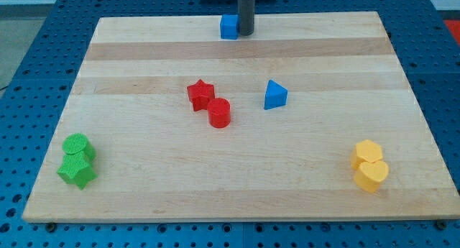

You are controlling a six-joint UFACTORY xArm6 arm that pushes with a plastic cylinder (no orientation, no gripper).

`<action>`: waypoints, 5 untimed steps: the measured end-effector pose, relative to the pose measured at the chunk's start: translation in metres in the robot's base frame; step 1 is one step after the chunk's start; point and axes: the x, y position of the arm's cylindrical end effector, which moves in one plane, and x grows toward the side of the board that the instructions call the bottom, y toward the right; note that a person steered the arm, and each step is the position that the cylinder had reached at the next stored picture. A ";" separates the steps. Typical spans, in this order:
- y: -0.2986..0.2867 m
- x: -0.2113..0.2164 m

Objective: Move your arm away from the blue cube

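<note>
The blue cube [228, 26] sits near the view's top edge of the wooden board [144, 198], a little left of centre. My dark rod comes down from the view's top, and my tip [246, 34] rests on the board just to the right of the blue cube, touching it or nearly so.
A red star [200, 94] and a red cylinder [219, 112] sit together mid-board. A blue triangular block [274, 95] lies to their right. Two green blocks [77, 159] sit at lower left, two yellow blocks [370, 165] at lower right.
</note>
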 end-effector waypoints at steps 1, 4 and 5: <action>0.013 -0.001; 0.168 0.090; 0.196 0.151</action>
